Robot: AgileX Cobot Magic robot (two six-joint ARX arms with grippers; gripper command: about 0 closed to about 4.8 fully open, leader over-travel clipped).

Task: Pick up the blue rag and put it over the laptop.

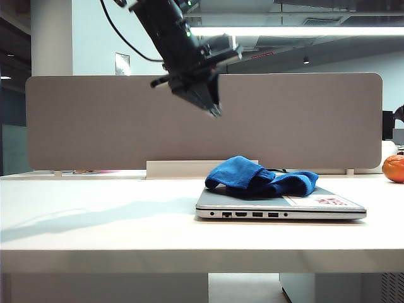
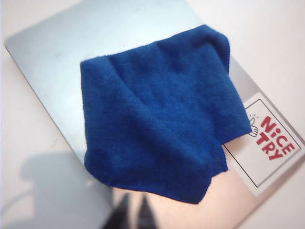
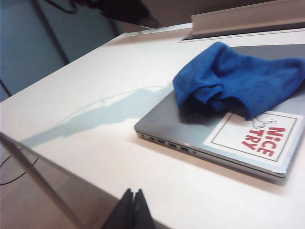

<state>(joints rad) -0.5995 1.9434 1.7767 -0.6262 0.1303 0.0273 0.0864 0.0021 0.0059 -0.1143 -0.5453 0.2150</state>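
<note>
The blue rag [image 1: 259,177] lies crumpled on the closed lid of the silver-grey laptop [image 1: 278,208], which rests flat on the white table. It covers the lid's middle and leaves the white sticker with red print [image 2: 271,138] mostly bare. My left gripper [image 1: 214,110] hangs high above the laptop's left end, tilted downward. In the left wrist view the rag [image 2: 157,124] spreads over the laptop [image 2: 71,47] well below the left gripper [image 2: 135,194], which is shut and empty. My right gripper [image 3: 134,189] is shut on nothing, off the table's edge, facing the rag [image 3: 233,81] and laptop [image 3: 190,129].
A grey partition panel [image 1: 126,120] runs along the back of the table with a white rail [image 1: 170,169] at its foot. An orange fruit [image 1: 394,168] sits at the far right. Bare white tabletop [image 1: 95,214] stretches left of the laptop.
</note>
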